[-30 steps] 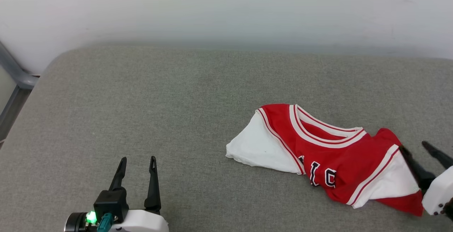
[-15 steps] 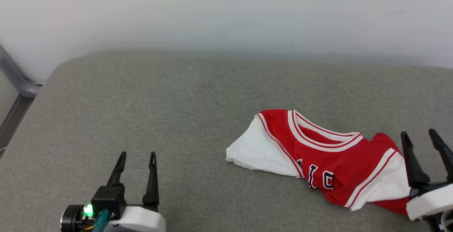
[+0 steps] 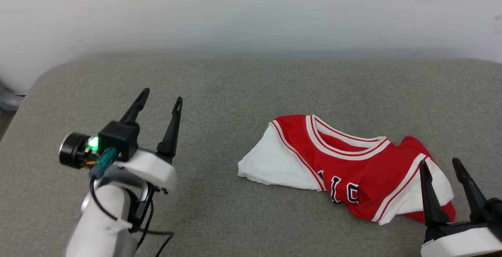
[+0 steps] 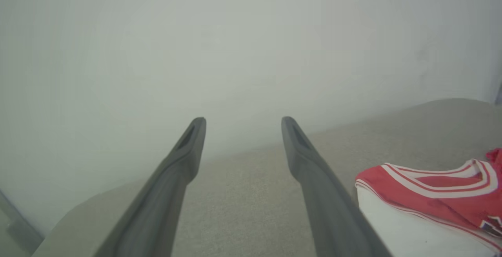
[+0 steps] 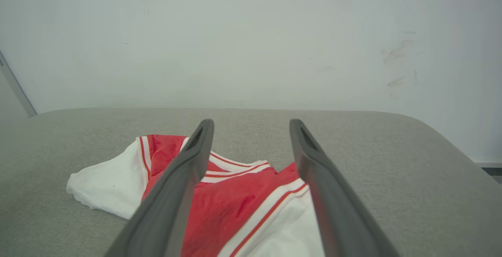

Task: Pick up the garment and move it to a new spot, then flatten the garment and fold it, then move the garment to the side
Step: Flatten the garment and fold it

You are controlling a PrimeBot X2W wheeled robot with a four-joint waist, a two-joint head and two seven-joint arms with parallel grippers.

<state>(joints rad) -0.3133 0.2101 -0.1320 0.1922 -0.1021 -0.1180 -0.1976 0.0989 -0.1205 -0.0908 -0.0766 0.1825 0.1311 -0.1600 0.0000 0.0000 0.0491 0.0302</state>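
Observation:
The garment (image 3: 345, 170), a red jersey with white sleeves and striped collar, lies crumpled on the grey cushion right of centre; its collar and one white sleeve also appear in the left wrist view (image 4: 431, 194) and in the right wrist view (image 5: 243, 202). My left gripper (image 3: 161, 95) is open and raised above the cushion's left part, well left of the garment, nothing between its fingers. My right gripper (image 3: 439, 163) is open at the lower right, over the garment's right sleeve, holding nothing.
The grey cushion (image 3: 219, 92) spans the scene, its rounded back edge against a pale wall (image 3: 251, 10). A grey metal frame piece (image 3: 8, 100) pokes in at the far left. Bare cushion lies between the left gripper and the garment.
My left arm has lifted and reached forward, fingers now higher in the head view. My right gripper drew back and points level forward at the garment's right end. The camera has shifted too.

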